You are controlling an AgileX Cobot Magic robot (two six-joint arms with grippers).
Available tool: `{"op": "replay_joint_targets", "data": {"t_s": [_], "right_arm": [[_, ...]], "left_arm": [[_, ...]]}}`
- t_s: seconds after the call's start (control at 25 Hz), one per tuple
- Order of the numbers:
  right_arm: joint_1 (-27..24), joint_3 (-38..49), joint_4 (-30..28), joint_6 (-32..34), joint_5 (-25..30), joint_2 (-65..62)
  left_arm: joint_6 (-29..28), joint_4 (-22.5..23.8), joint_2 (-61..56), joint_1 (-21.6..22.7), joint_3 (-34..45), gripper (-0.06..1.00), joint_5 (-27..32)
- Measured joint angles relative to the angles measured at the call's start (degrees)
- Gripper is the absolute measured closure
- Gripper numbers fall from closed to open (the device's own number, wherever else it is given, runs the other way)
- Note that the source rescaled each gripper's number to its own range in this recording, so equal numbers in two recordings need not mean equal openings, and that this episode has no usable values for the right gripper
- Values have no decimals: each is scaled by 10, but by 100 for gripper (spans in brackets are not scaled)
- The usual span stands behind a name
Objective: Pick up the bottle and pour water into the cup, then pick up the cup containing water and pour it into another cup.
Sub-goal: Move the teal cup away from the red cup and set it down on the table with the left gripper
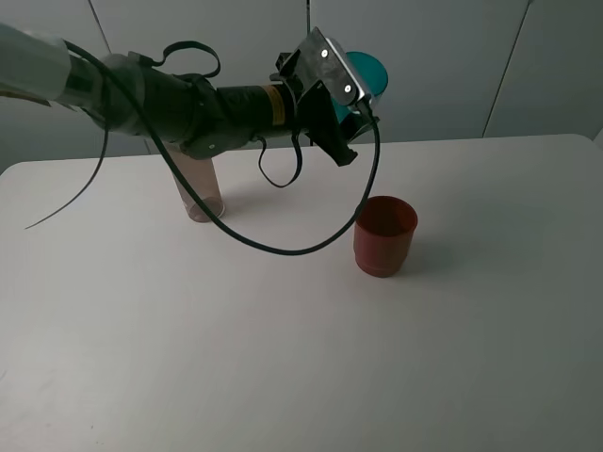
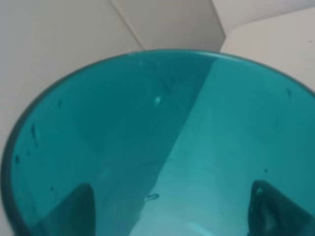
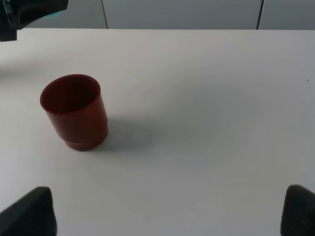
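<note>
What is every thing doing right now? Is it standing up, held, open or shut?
teal cup: held up in the air by the left gripper, tipped over.
red-brown cup: standing upright on the table, not touched.
bottle: standing upright on the table, mostly hidden behind the arm.
left gripper: shut on the teal cup.
right gripper: open, holding nothing.

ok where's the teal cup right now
In the exterior high view the teal cup is held in the air in the left hand, above and slightly behind the red-brown cup.
</note>
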Motion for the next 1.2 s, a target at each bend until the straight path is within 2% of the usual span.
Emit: {"op": "replay_joint_targets", "data": {"t_s": [0.12, 0.28, 0.72, 1.2], "right_arm": [[0, 0, 0, 0, 0, 0], [0, 0, 0, 0, 0, 0], [0, 0, 0, 0, 0, 0], [0, 0, 0, 0, 0, 0]], "left_arm": [[-26, -13, 0, 25, 30, 87, -22], [-35, -20, 19, 54, 68, 87, -94], [-37, -19, 133, 63, 80, 87, -236], [-63, -19, 175, 68, 80, 87, -300]]}}
